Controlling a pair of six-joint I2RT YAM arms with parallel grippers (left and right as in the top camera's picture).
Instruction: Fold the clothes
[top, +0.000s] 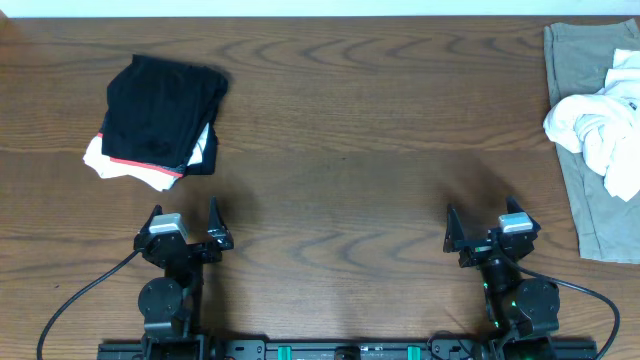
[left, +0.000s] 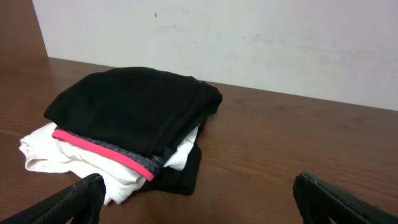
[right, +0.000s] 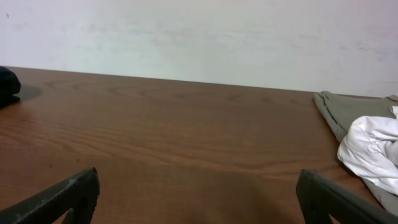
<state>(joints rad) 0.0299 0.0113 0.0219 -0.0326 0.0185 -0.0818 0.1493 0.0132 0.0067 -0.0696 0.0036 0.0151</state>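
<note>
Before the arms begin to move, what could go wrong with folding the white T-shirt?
1. The white T-shirt lies crumpled on the olive-grey cloth; a pinch by the right gripper may catch both layers and drag the cloth along.
2. The shirt reaches the overhead picture's right border, so part of it is unseen.
3. White fabric under the black folded garment, near the left gripper, could be mistaken for the shirt.

white T-shirt (top: 592, 122) cropped, olive cloth (top: 592, 215) cropped

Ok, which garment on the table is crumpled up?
The white T-shirt at the right edge, bunched on the flat olive-grey cloth; the black garment on the left is folded.
</note>
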